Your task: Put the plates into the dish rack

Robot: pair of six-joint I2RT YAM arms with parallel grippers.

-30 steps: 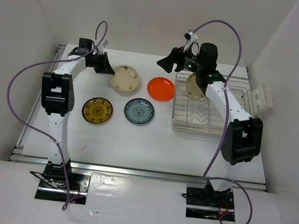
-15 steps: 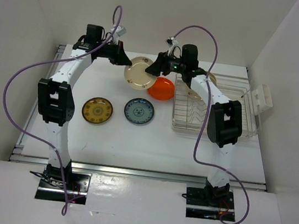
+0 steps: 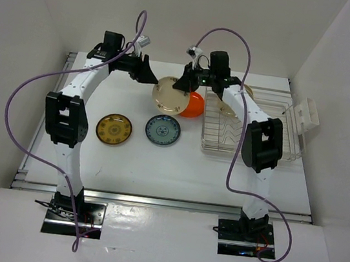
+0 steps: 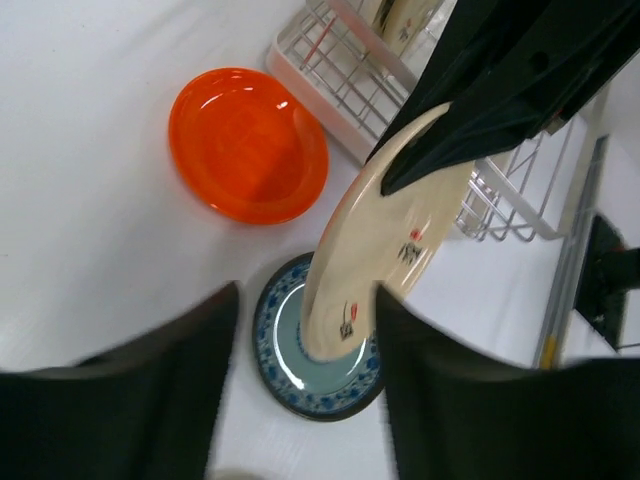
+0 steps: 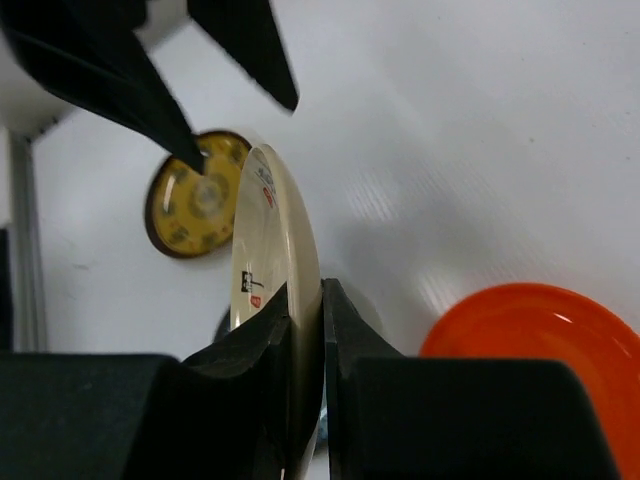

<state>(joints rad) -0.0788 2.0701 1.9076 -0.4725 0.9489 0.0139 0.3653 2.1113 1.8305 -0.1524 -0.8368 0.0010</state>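
Observation:
A cream plate (image 3: 171,96) hangs tilted on edge above the table, between the two arms. My right gripper (image 3: 183,84) is shut on its rim, and in the right wrist view the cream plate (image 5: 272,240) sits pinched between the right gripper (image 5: 307,325) fingers. My left gripper (image 3: 150,77) is open; the plate's lower edge (image 4: 385,240) still lies between the spread left gripper (image 4: 305,296) fingers, which are not pressing it. The orange plate (image 3: 195,106), the blue-grey plate (image 3: 162,130) and the yellow-brown plate (image 3: 114,129) lie flat on the table. The wire dish rack (image 3: 253,134) holds one cream plate (image 3: 231,105).
A small white slotted holder (image 3: 306,113) stands at the rack's far right. White walls close in the table on three sides. Purple cables loop above both arms. The blue-grey plate (image 4: 320,375) lies in front of the held plate.
The left gripper lifted the cream plate off the table and carried it right. The right arm swung over from the rack and shut on its rim. The left gripper then opened.

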